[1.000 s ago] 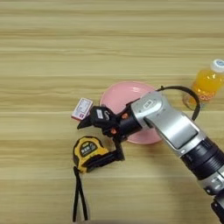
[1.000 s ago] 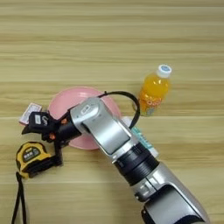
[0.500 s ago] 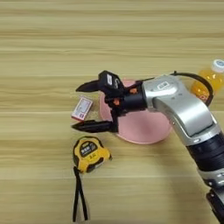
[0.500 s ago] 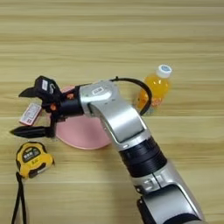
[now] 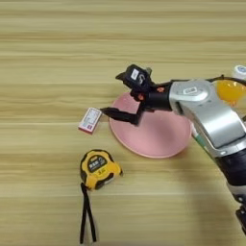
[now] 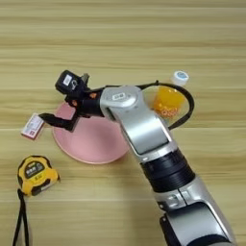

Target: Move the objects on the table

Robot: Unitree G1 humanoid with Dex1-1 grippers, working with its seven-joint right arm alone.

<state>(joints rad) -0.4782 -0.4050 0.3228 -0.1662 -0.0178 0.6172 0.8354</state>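
My right gripper (image 5: 109, 93) hangs open over the left rim of the round pink plate (image 5: 158, 137), its two black fingers spread wide with nothing between them. The lower fingertip (image 5: 103, 110) points at the small red-white box (image 5: 90, 119), which lies flat just left of the plate, a short gap away. The yellow-black tape measure (image 5: 98, 168) sits nearer the front, its black strap (image 5: 86, 216) trailing toward me. Behind my silver forearm (image 6: 139, 125) stands the orange juice bottle (image 6: 169, 98). A sliver of the white-teal tube (image 5: 196, 140) shows beside the arm.
The wooden table (image 5: 57, 53) stretches wide behind and to the left of the objects. My forearm crosses the plate's right side and fills the lower right of both views.
The gripper has lifted away from the tape measure, kept its fingers spread and moved back over the plate's left rim. Tape measure, box and plate lie where they were.
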